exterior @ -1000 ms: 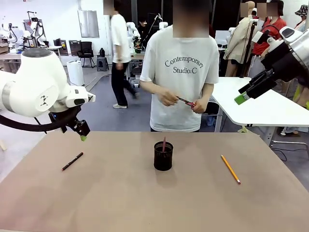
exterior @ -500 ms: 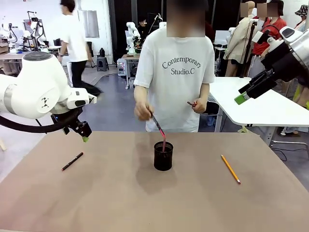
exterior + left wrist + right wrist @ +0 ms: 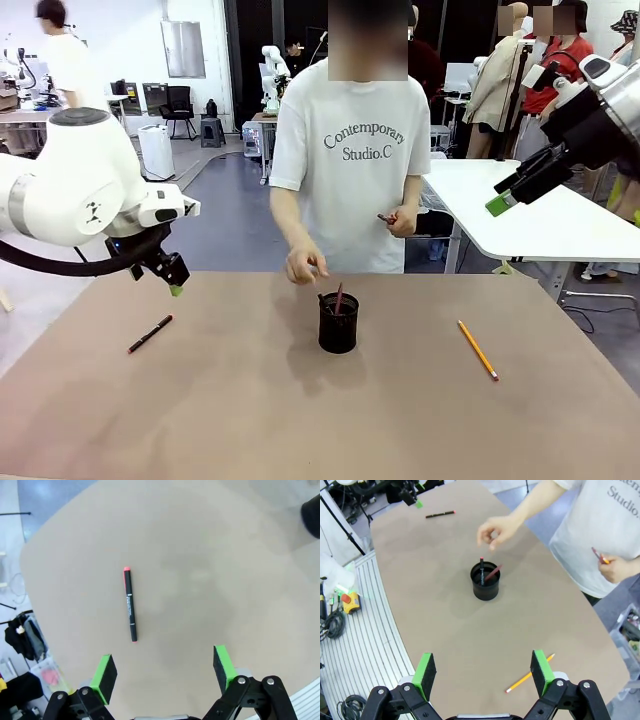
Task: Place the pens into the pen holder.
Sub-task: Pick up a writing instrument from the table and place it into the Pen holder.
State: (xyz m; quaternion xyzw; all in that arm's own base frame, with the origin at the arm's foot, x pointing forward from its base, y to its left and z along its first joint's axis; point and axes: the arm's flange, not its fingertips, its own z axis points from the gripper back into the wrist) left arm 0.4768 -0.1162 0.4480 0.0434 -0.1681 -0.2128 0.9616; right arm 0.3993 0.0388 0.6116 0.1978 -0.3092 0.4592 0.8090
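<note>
My two arms: white shells, black grippers.
I see the left arm [image 3: 70, 180] as a rounded glossy white casing with a small dark mark and a black cable [image 3: 60, 266] looping under it; the left gripper [image 3: 164, 669] and right gripper [image 3: 483, 667] are black linkages with silver screws [image 3: 238, 680] and flat green pads [image 3: 104, 672].

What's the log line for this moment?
left tool open above black pen; right tool open; pen holder: two pens inside; pencil on table; person's hand near it
</note>
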